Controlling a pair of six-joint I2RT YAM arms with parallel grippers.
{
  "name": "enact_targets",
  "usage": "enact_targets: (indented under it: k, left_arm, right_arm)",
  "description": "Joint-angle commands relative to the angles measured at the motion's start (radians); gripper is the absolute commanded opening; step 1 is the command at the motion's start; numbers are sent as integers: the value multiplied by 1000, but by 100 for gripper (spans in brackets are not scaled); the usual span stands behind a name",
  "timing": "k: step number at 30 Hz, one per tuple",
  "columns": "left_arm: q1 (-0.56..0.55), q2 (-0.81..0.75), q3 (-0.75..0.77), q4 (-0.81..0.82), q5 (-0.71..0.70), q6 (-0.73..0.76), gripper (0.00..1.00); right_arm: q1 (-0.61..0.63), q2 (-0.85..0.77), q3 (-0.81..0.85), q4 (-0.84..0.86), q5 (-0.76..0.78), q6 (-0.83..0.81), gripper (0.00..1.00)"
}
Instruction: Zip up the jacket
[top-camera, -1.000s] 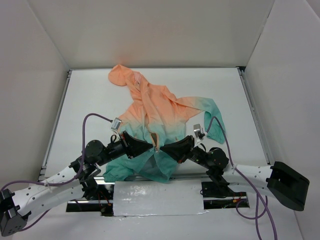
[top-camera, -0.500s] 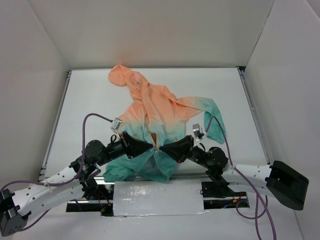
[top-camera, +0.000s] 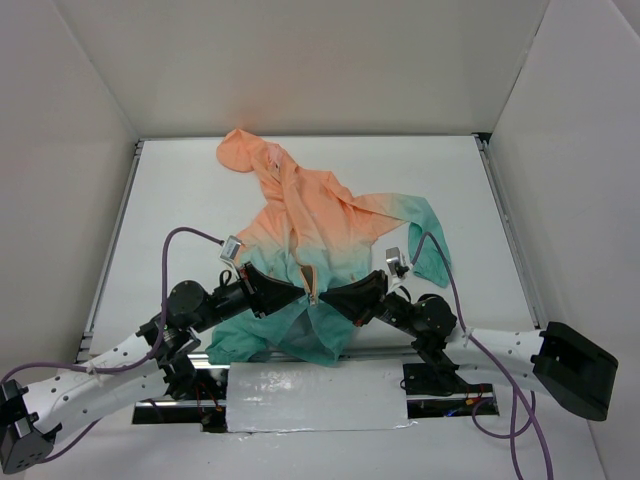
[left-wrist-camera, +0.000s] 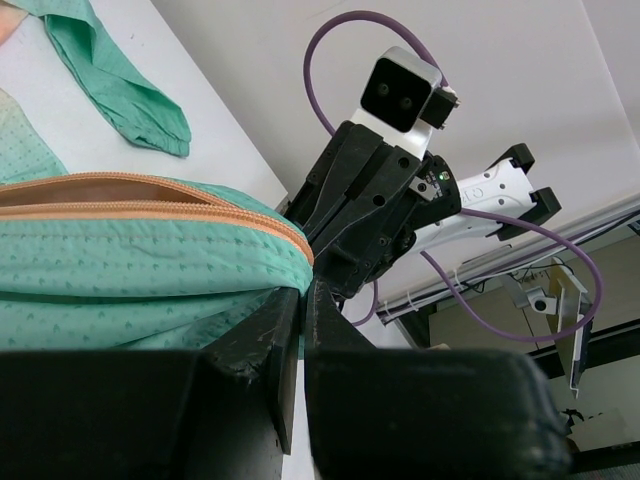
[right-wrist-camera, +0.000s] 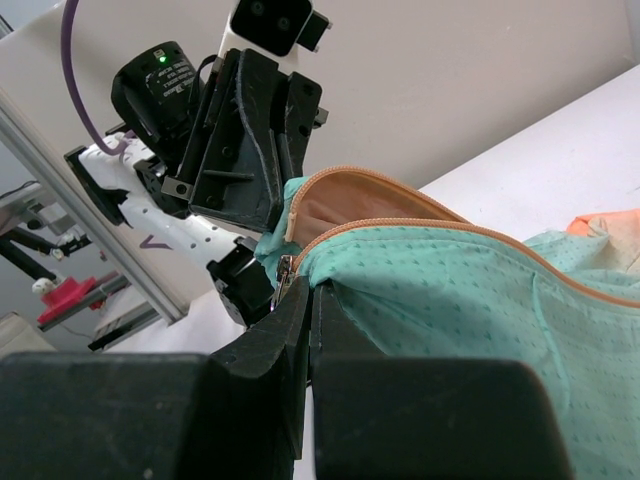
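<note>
At the zipper's (right-wrist-camera: 420, 224) bottom, left fingers (left-wrist-camera: 262, 335) and right fingers (right-wrist-camera: 270, 325) each clamp the jacket's (top-camera: 310, 225) teal hem.

One jacket (top-camera: 320, 235) on the one table (top-camera: 180, 190). One hood (top-camera: 243, 150) at the jacket's far end, one orange zipper (right-wrist-camera: 430, 226) down its front, one sleeve (top-camera: 425, 235) plainly showing off its right side. Two arms reach its near hem, the left arm (top-camera: 120, 355) and the right arm (top-camera: 500, 345), so two grippers there: left gripper (top-camera: 300, 293), right gripper (top-camera: 328, 296). Two purple cables, one (top-camera: 190, 232) left of the jacket, one (top-camera: 440, 255) right. One silver taped panel (top-camera: 315, 398) just nearer than the hem.
</note>
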Motion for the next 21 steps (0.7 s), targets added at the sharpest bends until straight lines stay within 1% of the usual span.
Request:
enact_targets:
  k: [1,21]
  left_arm:
    - [2,-3,0,65,15,-5,0]
    - [2,2,-3,66,16,-7,0]
  right_arm:
    - [-6,-15,36,117,6,-17,0]
    - [-23,-10,54,131,-6,-11,0]
